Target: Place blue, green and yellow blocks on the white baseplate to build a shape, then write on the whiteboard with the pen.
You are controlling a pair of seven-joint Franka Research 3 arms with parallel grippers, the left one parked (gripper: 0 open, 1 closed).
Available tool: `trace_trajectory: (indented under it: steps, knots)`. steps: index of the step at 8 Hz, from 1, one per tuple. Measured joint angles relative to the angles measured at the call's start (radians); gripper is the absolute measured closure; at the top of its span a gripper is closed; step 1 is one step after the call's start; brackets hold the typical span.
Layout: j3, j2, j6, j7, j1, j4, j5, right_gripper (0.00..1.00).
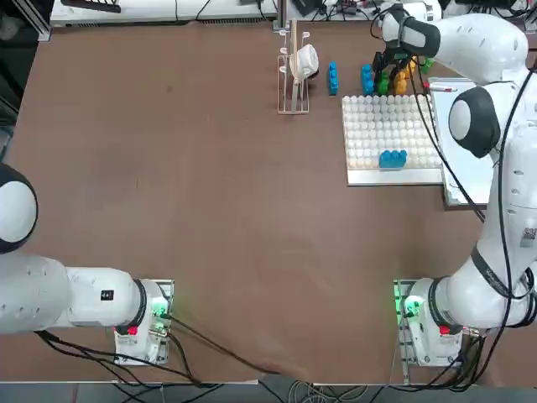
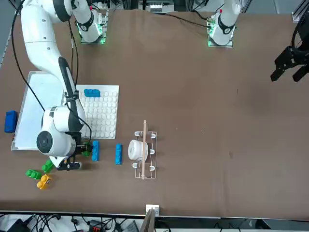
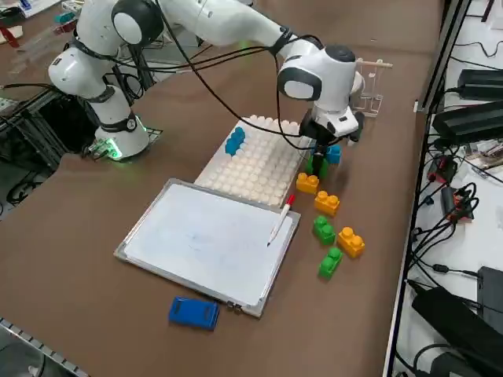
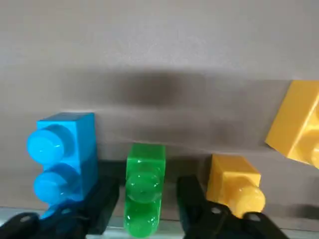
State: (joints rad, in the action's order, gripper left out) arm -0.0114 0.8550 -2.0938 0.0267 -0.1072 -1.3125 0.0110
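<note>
The right gripper [image 4: 144, 199] is down at the far edge of the white baseplate [image 1: 369, 126], its jaws part-open on either side of a green block [image 4: 143, 194], a narrow gap showing each side, so no grip yet. That placement makes sense: the green block sits in a tight row, and coming straight down over it lets the fingers [image 4: 197, 204] slip into the slots beside it. It's close quarters, with a blue block [image 4: 62, 162] just beside on one flank and a yellow block [image 4: 234, 189] on the other, both liable to be nudged. One blue brick [image 1: 392, 158] already sits on the baseplate's near edge. On the desk, the pen [image 3: 280, 220] lies on the whiteboard [image 3: 204, 243], untouched, with spare blocks [image 3: 334, 236] scattered alongside and a blue eraser [image 3: 193, 312] near the whiteboard's corner.
</note>
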Motion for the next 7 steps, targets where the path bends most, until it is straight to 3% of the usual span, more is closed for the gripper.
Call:
trace_trajectory:
  steps: [3,6,7]
  knots:
    - [0.0,0.0,-0.003,0.003,-0.002,0.0,0.004,0.39]
    - [0.0,0.0,-0.015,0.002,-0.002,0.0,0.004,0.6]
    - [0.0,0.0,-0.016,0.002,-0.002,0.0,0.004,0.6]
